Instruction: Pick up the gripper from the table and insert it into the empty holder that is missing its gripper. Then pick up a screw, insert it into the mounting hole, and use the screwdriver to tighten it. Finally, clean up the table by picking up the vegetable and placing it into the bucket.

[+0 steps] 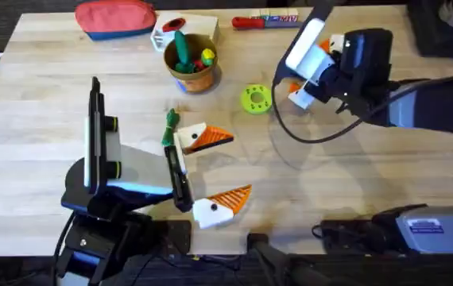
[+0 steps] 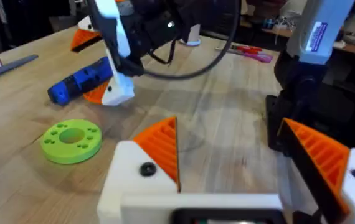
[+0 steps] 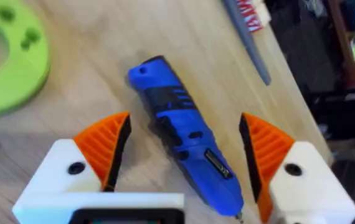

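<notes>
My right gripper [image 3: 184, 149] [image 1: 300, 73] stands open over the blue screwdriver [image 3: 184, 155], one orange pad on each side of it and not touching. The left wrist view shows that screwdriver [image 2: 81, 82] lying on the table under the right gripper [image 2: 112, 59]. My left gripper [image 2: 240, 155] [image 1: 217, 171] is open low over the table with nothing between its fingers. Both its white holders carry an orange ribbed gripper wedge [image 2: 163, 146]. A dark screw head [image 2: 147, 168] shows in each mount. The slim green vegetable [image 1: 169, 127] lies beside the left gripper's far finger. The orange-brown bucket [image 1: 203, 78] stands at the back.
A green round disc [image 1: 255, 98] [image 2: 71, 140] [image 3: 3, 56] lies between bucket and right gripper. The bucket holds a dark-green toy vegetable [image 1: 181, 49]. At the table's far edge are a red pouch [image 1: 115, 17] and a red-handled flat blade. A black cable loops under the right arm.
</notes>
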Robot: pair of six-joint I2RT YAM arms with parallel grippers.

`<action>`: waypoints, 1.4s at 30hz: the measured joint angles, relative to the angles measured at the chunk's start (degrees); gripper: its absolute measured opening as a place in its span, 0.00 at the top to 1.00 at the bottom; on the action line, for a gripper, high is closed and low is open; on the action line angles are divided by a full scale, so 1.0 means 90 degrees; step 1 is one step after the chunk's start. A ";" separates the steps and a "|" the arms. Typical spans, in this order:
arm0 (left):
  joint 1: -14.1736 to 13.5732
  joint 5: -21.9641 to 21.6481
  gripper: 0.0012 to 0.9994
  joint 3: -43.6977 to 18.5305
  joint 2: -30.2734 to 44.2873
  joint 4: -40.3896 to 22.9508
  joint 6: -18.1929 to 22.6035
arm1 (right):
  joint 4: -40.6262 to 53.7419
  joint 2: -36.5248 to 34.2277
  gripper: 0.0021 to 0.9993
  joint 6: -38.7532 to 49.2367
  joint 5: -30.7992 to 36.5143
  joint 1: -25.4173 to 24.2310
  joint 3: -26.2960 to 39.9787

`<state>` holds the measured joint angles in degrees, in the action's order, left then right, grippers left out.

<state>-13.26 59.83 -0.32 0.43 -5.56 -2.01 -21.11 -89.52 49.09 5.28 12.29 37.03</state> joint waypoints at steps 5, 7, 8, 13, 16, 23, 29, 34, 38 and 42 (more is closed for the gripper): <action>0.0000 -0.0002 0.01 0.0000 -0.0002 0.0000 0.0006 | 0.0526 0.1071 0.01 -0.2118 -0.0017 0.0055 -0.0014; 0.0000 -0.0013 0.01 0.0000 -0.0002 0.0022 0.0008 | 0.0900 0.1509 0.01 -0.3079 -0.0020 0.0103 -0.0014; 0.0000 -0.0049 0.01 0.0000 -0.0001 0.0053 0.0010 | 0.1101 0.1712 0.01 -0.3567 -0.0022 0.0133 -0.0014; -0.0005 -0.0456 0.01 0.0000 -0.0002 0.0421 -0.0219 | 0.1955 0.2543 0.01 -0.5374 -0.0022 0.0298 -0.0014; -0.0005 -0.1132 0.01 -0.0033 0.0000 0.0312 -0.0758 | 0.2250 0.3046 0.01 -0.5958 -0.0023 0.0411 -0.0014; -0.0005 -0.2844 0.01 -0.1371 0.0157 -0.2149 -0.1689 | 0.2396 0.3822 0.01 -0.6456 -0.0025 0.0784 -0.0014; -0.0005 -0.3921 0.01 -0.3265 0.1769 -0.3880 -0.1706 | 0.2411 0.3878 0.01 -0.6553 -0.0027 0.1054 -0.0014; -0.0005 -0.4574 0.01 -0.4475 0.3851 -0.4759 -0.1398 | 0.2413 0.3878 0.01 -0.6577 -0.0047 0.1122 -0.0014; -0.0005 -0.4819 0.01 -0.4771 0.5135 -0.4758 -0.1266 | 0.2421 0.3878 0.01 -0.6582 -0.0047 0.1122 -0.0014; -0.0005 -0.5303 0.01 -0.4770 0.6038 -0.4809 -0.1216 | 0.2573 0.3881 0.01 -0.6597 -0.0047 0.1122 -0.0014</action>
<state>-13.30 12.11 -43.24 54.77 -48.84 -12.95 2.04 -54.59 -10.28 4.86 22.39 36.91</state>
